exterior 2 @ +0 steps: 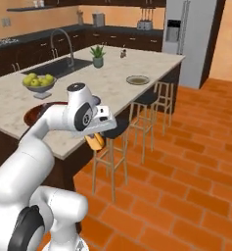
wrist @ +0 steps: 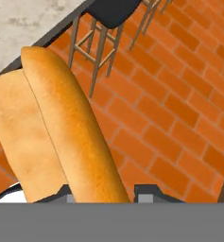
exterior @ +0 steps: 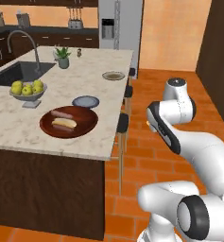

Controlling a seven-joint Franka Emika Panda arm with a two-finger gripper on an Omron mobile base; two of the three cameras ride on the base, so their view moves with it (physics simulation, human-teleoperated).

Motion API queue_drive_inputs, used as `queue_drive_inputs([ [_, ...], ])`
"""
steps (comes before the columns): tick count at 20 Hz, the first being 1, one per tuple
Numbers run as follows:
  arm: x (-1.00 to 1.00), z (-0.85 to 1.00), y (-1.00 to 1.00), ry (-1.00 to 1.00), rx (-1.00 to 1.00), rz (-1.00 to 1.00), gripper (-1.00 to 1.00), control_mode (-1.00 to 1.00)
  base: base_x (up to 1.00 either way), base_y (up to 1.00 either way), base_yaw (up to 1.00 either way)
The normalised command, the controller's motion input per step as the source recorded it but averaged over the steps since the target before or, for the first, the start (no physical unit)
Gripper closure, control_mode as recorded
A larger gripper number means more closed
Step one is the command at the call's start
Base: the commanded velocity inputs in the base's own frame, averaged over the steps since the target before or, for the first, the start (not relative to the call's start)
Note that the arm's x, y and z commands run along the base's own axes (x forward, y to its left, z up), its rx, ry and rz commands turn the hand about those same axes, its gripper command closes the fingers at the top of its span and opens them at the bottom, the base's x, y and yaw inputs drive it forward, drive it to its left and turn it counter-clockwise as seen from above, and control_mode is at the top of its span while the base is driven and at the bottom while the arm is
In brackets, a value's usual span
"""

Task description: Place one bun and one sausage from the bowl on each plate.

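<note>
bun: your gripper (wrist: 104, 191) is clamped on the golden split hot-dog bun (wrist: 61, 127), hanging off the counter edge
handling: looks light and squishy, so grip mid-length
target: dark blue-grey round plate (exterior: 85, 101) at 1 o'clock of the brown wooden bowl (exterior: 69, 121)

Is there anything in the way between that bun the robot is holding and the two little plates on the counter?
Nothing visible blocks it. The gripper holds the bun out over the brick floor, beside the counter edge. The blue-grey plate and the olive plate both lie bare near that edge; the wooden bowl sits beside the nearer plate, not across the path.
</note>
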Motion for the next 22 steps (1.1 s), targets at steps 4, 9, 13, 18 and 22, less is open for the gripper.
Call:
queue_drive_inputs([
  [4,0.0,0.0,0.0,0.0,0.0,0.0,1.0,1.0,0.32,-0.77,0.53],
  [9,0.0,0.0,0.0,0.0,0.0,0.0,1.0,1.0,0.56,-0.49,0.62],
  [13,0.0,0.0,0.0,0.0,0.0,0.0,1.0,1.0,0.52,-0.49,0.64],
  [18,0.0,0.0,0.0,0.0,0.0,0.0,1.0,1.0,0.12,-0.75,0.59],
  [22,0.0,0.0,0.0,0.0,0.0,0.0,1.0,1.0,-0.04,-1.0,0.35],
])
